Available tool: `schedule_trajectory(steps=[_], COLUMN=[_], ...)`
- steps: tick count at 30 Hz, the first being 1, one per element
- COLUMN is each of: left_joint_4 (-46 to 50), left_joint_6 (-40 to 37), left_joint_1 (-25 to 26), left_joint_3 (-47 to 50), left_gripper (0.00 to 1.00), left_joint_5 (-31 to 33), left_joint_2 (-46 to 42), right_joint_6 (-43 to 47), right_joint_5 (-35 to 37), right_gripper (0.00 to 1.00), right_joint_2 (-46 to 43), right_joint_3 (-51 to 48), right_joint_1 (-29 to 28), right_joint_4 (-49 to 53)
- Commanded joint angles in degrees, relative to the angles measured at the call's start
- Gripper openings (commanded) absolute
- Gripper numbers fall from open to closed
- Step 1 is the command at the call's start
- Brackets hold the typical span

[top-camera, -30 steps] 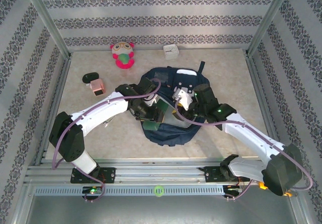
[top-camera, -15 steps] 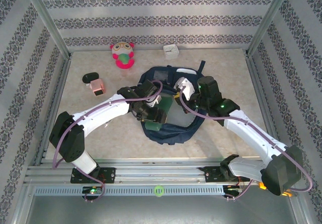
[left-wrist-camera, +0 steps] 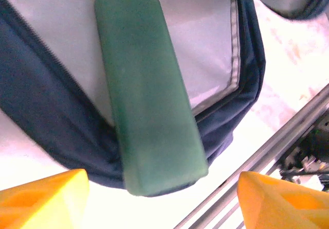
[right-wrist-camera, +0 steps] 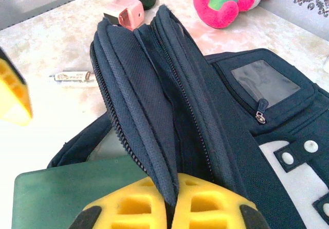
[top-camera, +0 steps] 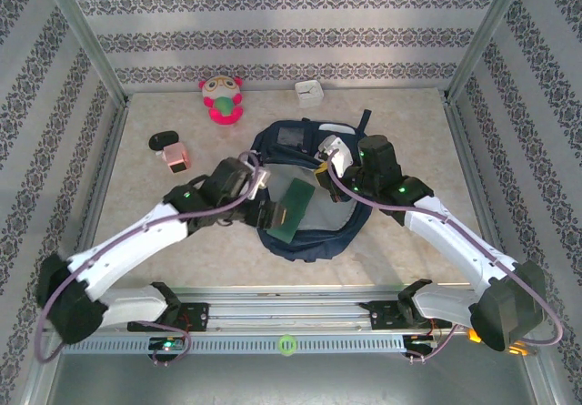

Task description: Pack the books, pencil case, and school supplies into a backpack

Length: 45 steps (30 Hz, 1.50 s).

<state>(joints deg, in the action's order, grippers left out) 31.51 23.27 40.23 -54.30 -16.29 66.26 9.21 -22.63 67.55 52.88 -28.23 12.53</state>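
Green flat case [top-camera: 293, 209] lies in the mouth of the navy backpack [top-camera: 309, 244], left gripper [left-wrist-camera: 163, 199] spread open before it, right gripper [right-wrist-camera: 172, 200] clenched on the bag's zipper edge.

green flat piece [left-wrist-camera: 149, 90], on open backpack [left-wrist-camera: 46, 121]

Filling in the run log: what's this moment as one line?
left gripper: open, not touching green case | green case: lying half inside backpack mouth | right gripper: shut on backpack rim
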Motion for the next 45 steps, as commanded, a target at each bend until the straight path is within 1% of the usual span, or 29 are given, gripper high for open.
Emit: schedule_trajectory(steps=[1, 3, 5, 9, 12, 15, 17, 19, 21, 25, 29, 31, 33, 35, 37, 39, 41, 42, 45], left_joint_4=[-8.35, -11.75, -13.0, -12.55, -12.79, -15.74, -18.36, -20.77, -23.13, -27.03, -29.92, -30.93, -30.83, -31.35, -31.17, -28.82, -25.02, -22.69, -17.09], left_joint_6=[-10.17, -15.15, -18.42, -24.93, -27.3, -27.31, -27.05, -27.04, -26.58, -26.02, -26.61, -27.65, -27.9, -28.14, -28.9, -31.23, -36.55, -40.44, -51.17], left_joint_1=[0.99, 1.39, 1.43, 2.07, 3.21, 3.96, 4.39, 5.07, 5.29, 6.03, 6.28, 6.27, 6.35, 6.35, 6.35, 6.35, 6.37, 6.36, 6.36], left_joint_3=[8.51, 12.74, 14.68, 15.08, 13.67, 12.55, 11.95, 10.66, 9.29, 6.34, 3.18, 1.43, 0.11, 0.59, 2.34, 4.17, 5.99, 7.0, 9.16], left_gripper=[0.7, 0.69, 0.69, 0.69, 0.69, 0.69, 0.65, 0.58, 0.53, 0.53, 0.51, 0.5, 0.49, 0.52, 0.58, 0.64, 0.69, 0.71, 0.74], left_joint_5=[1.61, 2.55, 3.64, 2.86, 3.27, 5.38, 6.26, 8.1, 8.78, 10.38, 14.28, 13.89, 12.53, 10.42, 8.36, 6.41, 4.48, 3.76, 3.97], left_joint_2=[-7.36, -11.23, -12.25, -7.75, -3.86, -1.5, -0.13, 2.04, 4.64, 11.27, 17.61, 20.42, 21.23, 19.48, 15.66, 11.31, 6.76, 4.72, 0.47], right_joint_6=[-0.73, -0.6, -0.6, -0.6, -0.76, -1.21, -1.54, -1.73, -1.91, -2.04, -2.68, -3.38, -4.0, -4.44, -4.4, -4.27, -3.93, -3.75, -3.42], right_joint_5=[-3.89, -4.54, -4.79, -5.05, -5.44, -5.84, -6.17, -6.36, -6.21, -6.45, -6.74, -7.02, -7.06, -7.06, -7.53, -8.28, -9.03, -9.42, -10.47], right_gripper=[0.0, 0.0, 0.0, 0.0, 0.0, 0.0, 0.0, 0.0, 0.0, 0.0, 0.0, 0.0, 0.0, 0.0, 0.0, 0.0, 0.0, 0.0, 0.0], right_joint_2=[-1.7, -1.83, -1.97, -2.27, -2.17, -2.08, -2.15, -2.19, -2.22, -2.49, -2.68, -2.8, -2.93, -3.12, -3.37, -3.31, -3.19, -3.21, -2.96], right_joint_3=[2.09, 1.92, 1.89, 1.53, 1.67, 1.58, 1.54, 1.69, 1.67, 2.05, 2.22, 2.37, 2.61, 3.16, 3.67, 4.18, 4.44, 4.56, 4.73], right_joint_1=[0.41, 0.41, 0.37, 0.37, 0.37, 0.37, 0.38, 0.37, 0.3, 0.28, 0.28, 0.28, 0.39, 0.53, 0.87, 1.29, 1.68, 1.85, 2.13], right_joint_4=[-5.61, -5.63, -5.56, -5.99, -6.04, -6.27, -6.59, -6.76, -7.08, -7.21, -7.71, -8.35, -8.51, -8.37, -7.97, -7.46, -6.98, -6.91, -6.59])
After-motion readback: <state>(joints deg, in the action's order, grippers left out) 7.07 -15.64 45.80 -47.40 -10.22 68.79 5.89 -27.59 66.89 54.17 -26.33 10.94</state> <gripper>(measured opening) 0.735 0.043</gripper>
